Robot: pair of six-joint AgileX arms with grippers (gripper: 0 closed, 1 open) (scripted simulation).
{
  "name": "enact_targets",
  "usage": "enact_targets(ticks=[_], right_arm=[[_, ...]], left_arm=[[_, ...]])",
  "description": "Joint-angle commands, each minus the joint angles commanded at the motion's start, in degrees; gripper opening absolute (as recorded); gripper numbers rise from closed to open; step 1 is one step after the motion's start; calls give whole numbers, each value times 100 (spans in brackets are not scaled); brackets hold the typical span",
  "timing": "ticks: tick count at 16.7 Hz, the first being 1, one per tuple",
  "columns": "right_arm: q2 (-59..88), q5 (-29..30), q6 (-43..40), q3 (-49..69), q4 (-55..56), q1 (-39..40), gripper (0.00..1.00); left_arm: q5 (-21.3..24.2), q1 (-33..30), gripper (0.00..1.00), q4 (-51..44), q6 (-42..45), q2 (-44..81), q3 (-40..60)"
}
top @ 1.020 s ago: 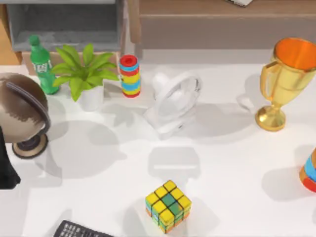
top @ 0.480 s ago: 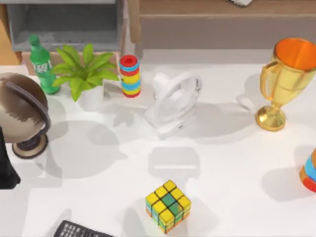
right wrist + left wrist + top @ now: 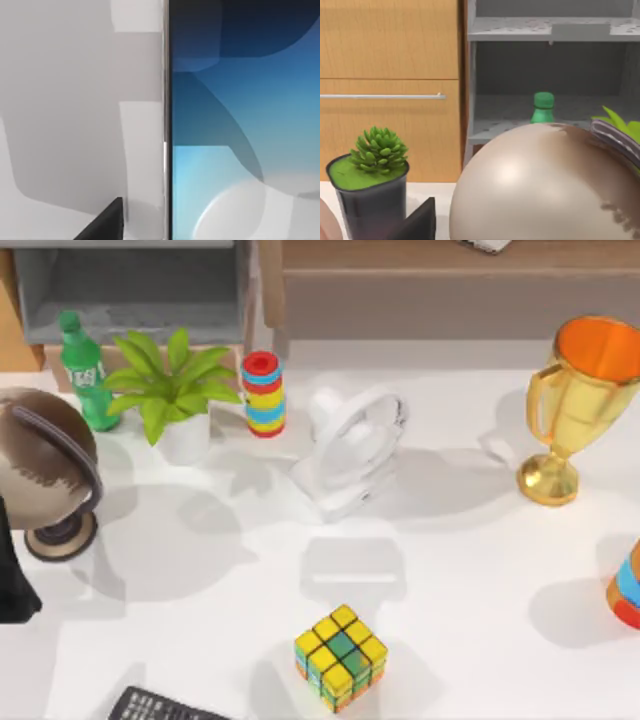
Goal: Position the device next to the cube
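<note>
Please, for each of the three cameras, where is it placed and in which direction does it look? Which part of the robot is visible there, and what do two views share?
Top view: above the table, looking down at the cube, white fan and trophy; a dark arm part at its left edge.
Left wrist view: low over the table, facing the globe and shelf; a dark gripper tip at the frame's edge.
Right wrist view: close above the device lying on white surface; a dark gripper tip.
Shared: top and left wrist views both show the green bottle and the globe.
</note>
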Motion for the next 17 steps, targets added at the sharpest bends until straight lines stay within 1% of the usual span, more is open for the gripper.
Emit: enact_targets(ticks=[5, 6, 13, 14, 17], right_arm=[[0, 0, 0, 0, 0, 0, 2], [0, 0, 0, 0, 0, 0, 0], [0, 0, 0, 0, 0, 0, 0], [-214, -35, 81, 134, -319, 10, 0], [-319, -35, 74, 235, -514, 6, 0]], left_arm=[[0, 0, 100, 0, 0, 0, 0], [0, 0, 100, 0, 0, 0, 0], [0, 0, 100, 0, 0, 0, 0], [0, 0, 100, 0, 0, 0, 0], [0, 0, 100, 0, 0, 0, 0]])
